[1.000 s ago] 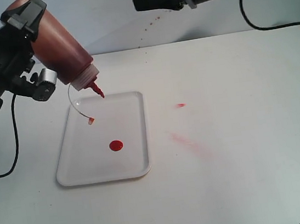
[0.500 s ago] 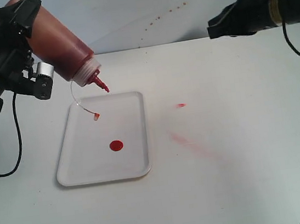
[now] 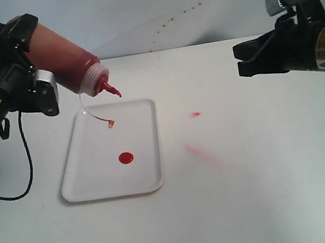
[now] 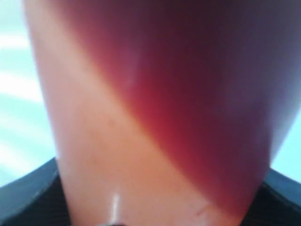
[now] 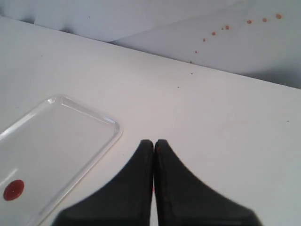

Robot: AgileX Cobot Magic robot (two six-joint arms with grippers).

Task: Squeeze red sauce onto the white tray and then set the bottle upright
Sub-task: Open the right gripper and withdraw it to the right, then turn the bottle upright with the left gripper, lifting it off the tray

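Holding the bottle (image 3: pixel 71 64) tilted, nozzle toward the white tray (image 3: pixel 92 178).
Your left gripper (image 3: pixel 30 58) clamps its body between the fingers; your right gripper (image 3: pixel 241 61) is closed, empty.

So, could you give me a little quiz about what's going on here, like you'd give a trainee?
1. True or false: the bottle stands upright on the white tray.
2. How many round blobs of red sauce lie on the tray? A one, B three, C none.
3. Fill in: the right pincer is ___ and empty.
Key: 1 false, the bottle is held tilted, nozzle down; 2 A; 3 shut.
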